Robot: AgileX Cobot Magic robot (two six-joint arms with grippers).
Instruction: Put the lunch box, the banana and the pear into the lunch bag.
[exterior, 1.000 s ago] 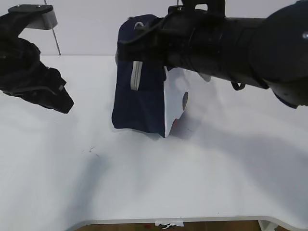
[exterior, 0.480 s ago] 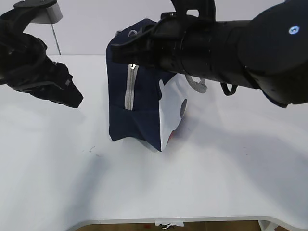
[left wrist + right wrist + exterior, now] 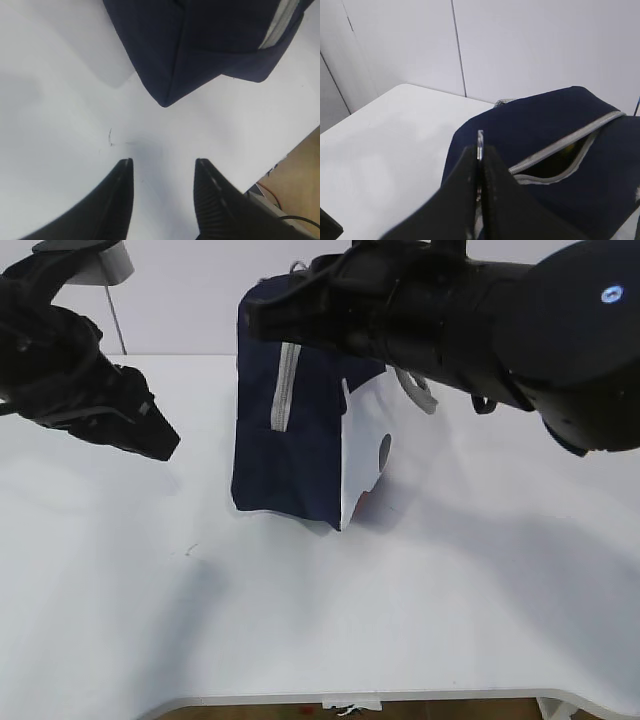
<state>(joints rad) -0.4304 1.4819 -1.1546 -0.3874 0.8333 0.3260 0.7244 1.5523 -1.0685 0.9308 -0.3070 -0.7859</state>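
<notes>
Since half a second ago the lunch bag (image 3: pixel 300 430) has swung back a little to the right and stands squarer on the white worktop (image 3: pixel 300 620), while the left gripper (image 3: pixel 150 440) has edged slightly nearer to it. The right gripper (image 3: pixel 480 150) sits at the bag's top, its fingers clenched on the grey ring pull (image 3: pixel 480 138) of the zipper (image 3: pixel 284 385). To the left of the bag, well apart from it, the left gripper hovers with fingers released and nothing between them. Through the part-open zipper, something yellow shows dimly inside the bag; I cannot tell which item it is. No lunch box, banana or pear lies beside the bag, so the packing looks done, with only closing left.
</notes>
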